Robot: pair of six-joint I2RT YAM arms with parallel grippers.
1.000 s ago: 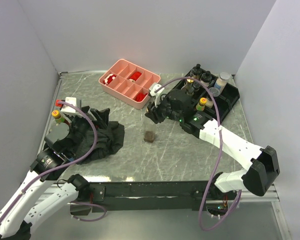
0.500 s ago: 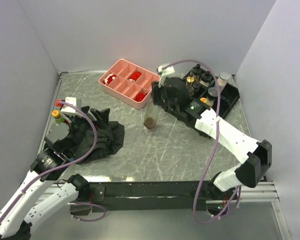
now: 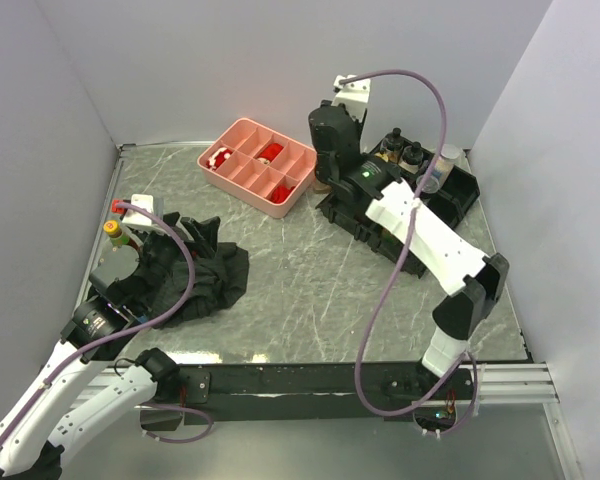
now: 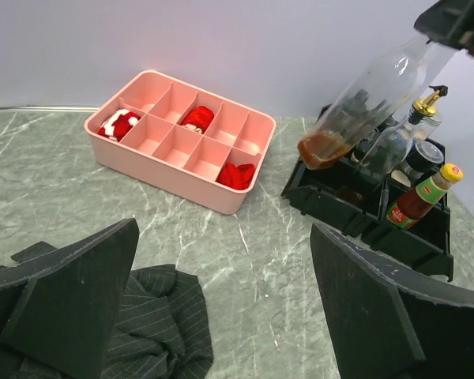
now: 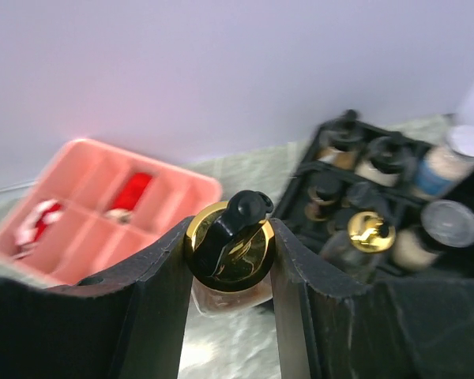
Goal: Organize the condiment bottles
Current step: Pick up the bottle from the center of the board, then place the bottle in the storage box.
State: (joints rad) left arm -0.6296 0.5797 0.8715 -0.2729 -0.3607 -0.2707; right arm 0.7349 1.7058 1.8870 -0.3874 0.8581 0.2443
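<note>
**Rack nearly filled; one btl in the air, one not yet collected**

A tall clear gold-spouted bottle [image 4: 357, 101], w/ a little brown liquid at its base, is gripped at the cap by the R jaws. These are closed on either side of the gold spout, as the right wrist view shows. The btl is held tilted, clear of the counter [image 3: 330, 290]. It hangs above the end of the black rack [image 4: 411, 246] nearest the pink tray [image 4: 174, 180], at the far right corner. It has not been seated in a slot yet.

Already racked: a second gold-spouted bottle [image 4: 395, 142], a yellow-capped sauce bottle [image 4: 417, 197], black-lidded jars [image 5: 344, 138] and grey-lidded shakers [image 5: 452, 162]. An exact count cannot be made, as the right wrist view is blurred. Most of the job is judged done.

Left to do: the carried btl is to be stood upright in a free slot. Another yellow-capped bottle [image 3: 111, 232] is seen outside the rack, by the left edge, beside the black cloth [image 3: 205, 275]. Whether anything is hidden under the cloth cannot be told.

The L jaws are spread wide w/ nothing between them, held over the cloth near the left edge.
</note>
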